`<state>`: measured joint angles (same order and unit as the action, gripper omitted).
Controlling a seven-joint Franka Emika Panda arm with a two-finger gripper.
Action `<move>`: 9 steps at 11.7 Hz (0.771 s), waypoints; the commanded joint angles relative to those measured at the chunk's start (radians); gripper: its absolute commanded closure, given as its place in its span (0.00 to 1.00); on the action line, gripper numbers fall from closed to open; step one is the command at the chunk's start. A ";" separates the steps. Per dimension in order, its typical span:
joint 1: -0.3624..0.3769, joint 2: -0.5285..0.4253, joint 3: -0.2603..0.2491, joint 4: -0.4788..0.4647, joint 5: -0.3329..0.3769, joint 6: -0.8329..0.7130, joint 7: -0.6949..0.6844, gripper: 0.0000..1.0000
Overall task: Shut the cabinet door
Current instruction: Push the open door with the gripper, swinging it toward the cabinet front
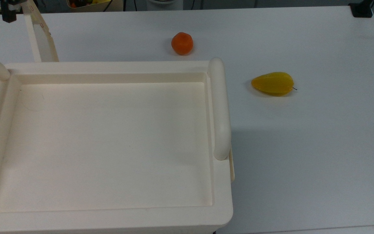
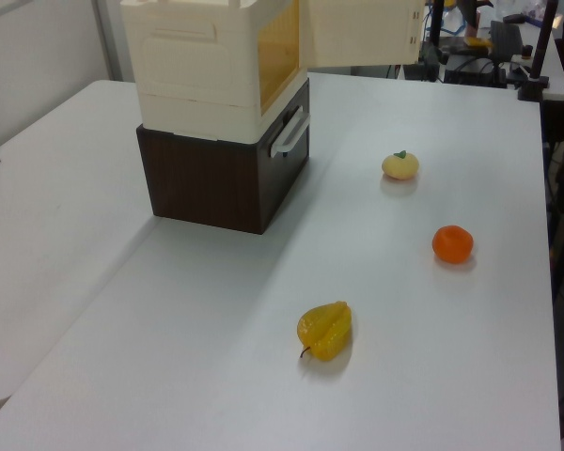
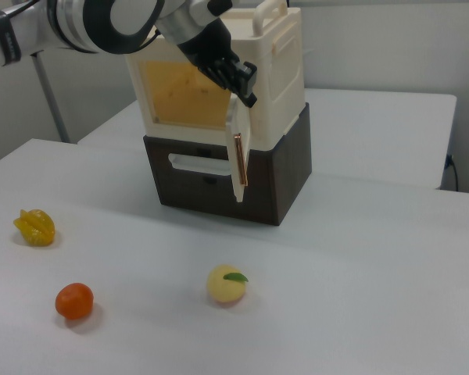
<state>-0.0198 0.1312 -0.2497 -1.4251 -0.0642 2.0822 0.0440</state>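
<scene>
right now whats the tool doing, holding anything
Tool: at the top edge of the open cabinet door; open or closed cannot be told, but it is holding nothing.

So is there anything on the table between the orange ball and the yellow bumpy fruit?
No. In the left view, bare white table lies between the orange fruit and the yellow fruit; the top view agrees.

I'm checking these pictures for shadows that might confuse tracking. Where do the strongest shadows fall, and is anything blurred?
Top view: the cabinet casts a broad soft shadow rightward over the table. Left view: only faint shadows under the starfruit and orange. Right view: the arm looks slightly soft; the cabinet door is sharp.
</scene>
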 commanded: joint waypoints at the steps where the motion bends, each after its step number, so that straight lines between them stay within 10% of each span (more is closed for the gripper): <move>1: 0.024 -0.021 0.007 -0.040 0.041 0.018 0.037 1.00; 9: 0.170 0.042 0.009 -0.051 0.200 0.174 0.088 1.00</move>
<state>0.1126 0.1459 -0.2338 -1.4483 0.0864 2.1196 0.0959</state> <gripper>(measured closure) 0.991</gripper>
